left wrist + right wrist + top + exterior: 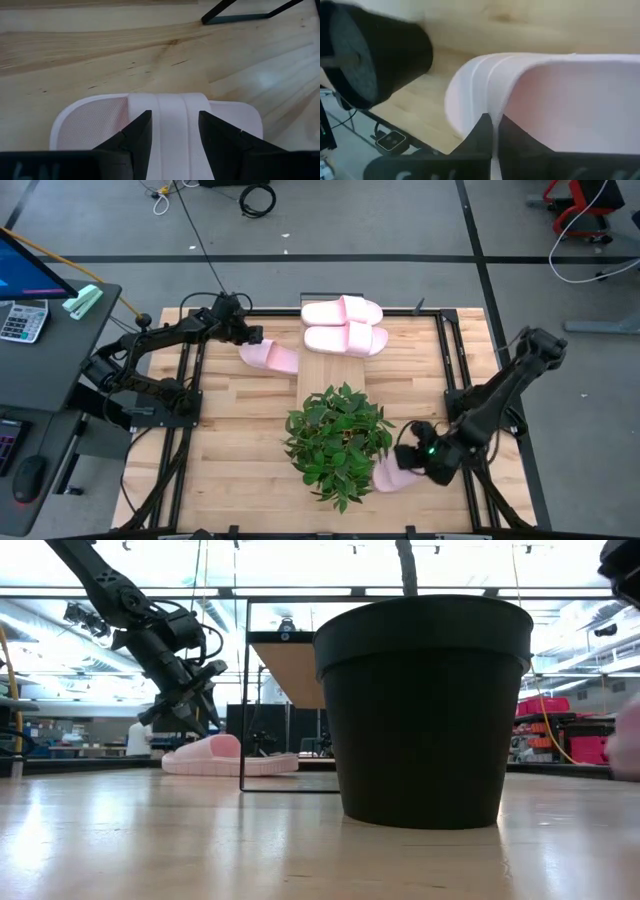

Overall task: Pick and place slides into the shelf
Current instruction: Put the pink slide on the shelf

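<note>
Currently right gripper (pixel 492 137) pinches slide strap (pixel 485 90) beside plant pot (pixel 375 55); lift clear of foliage; left gripper (pixel 175 132) spread astride another slide (pixel 160 125)

The potted plant's leaves (pixel 338 440) hide the near end of the shelf (pixel 325 370) from above and cover one edge of the near slide (pixel 395 476). In the low view, the black pot (pixel 424 710) blocks the table behind it, and that slide is only a pale blur (pixel 626 740) cut off by the right edge. The slide (pixel 170 125) under the left wrist runs out of frame behind the fingers (pixel 137 142).
</note>
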Motion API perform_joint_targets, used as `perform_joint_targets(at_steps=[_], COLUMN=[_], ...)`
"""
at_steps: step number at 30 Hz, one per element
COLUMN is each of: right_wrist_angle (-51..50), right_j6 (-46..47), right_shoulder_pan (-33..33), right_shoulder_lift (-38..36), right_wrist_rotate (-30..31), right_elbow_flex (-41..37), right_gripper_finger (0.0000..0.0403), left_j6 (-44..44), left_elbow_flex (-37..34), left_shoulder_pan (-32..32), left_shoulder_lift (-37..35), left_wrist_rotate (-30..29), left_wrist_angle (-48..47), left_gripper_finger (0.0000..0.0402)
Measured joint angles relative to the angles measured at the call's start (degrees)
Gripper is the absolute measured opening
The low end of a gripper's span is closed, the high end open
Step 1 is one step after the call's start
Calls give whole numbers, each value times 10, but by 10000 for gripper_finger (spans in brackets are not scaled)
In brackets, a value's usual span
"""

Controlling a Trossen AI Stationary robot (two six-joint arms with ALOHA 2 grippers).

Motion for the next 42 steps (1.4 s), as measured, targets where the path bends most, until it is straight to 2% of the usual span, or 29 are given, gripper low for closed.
perform_joint_targets(at_steps=[5, 10, 18, 21, 25, 28, 31, 37, 39, 42], right_wrist_angle=[-155, -265, -466, -512, -514, -512, -492, -377, -332, -270], right_j6=[2, 1, -17, -27, -57, -79, -112, -251, -300, -360], right_shoulder_pan=[-9, -38, -94, -115, -157, -196, -236, -325, -358, -411], right_shoulder_lift=[-94, -164, -178, -175, -174, -172, -172, -163, -156, -141], right_wrist_rotate=[11, 60, 131, 180, 251, 268, 269, 267, 251, 189], right_elbow_flex=[25, 66, 193, 237, 278, 306, 330, 379, 392, 404], right_gripper_finger=[9, 9, 9, 9, 9, 9, 9, 9, 9, 9], left_j6=[0, -2, -3, -4, -18, -19, -20, -29, -31, -33], left_elbow_flex=[0, 0, 0, 0, 0, 0, 0, 0, 0, 2], left_shoulder_pan=[0, 0, 0, 0, 0, 0, 0, 0, 0, 0], left_shoulder_lift=[0, 0, 0, 0, 0, 0, 0, -8, -17, -38], left_wrist_rotate=[0, 0, 0, 0, 0, 0, 9, 28, 29, 29], left_wrist_angle=[1, 1, 9, 21, 46, 60, 71, 85, 96, 118], left_gripper_finger=[167, 167, 164, 159, 156, 157, 156, 147, 145, 146])
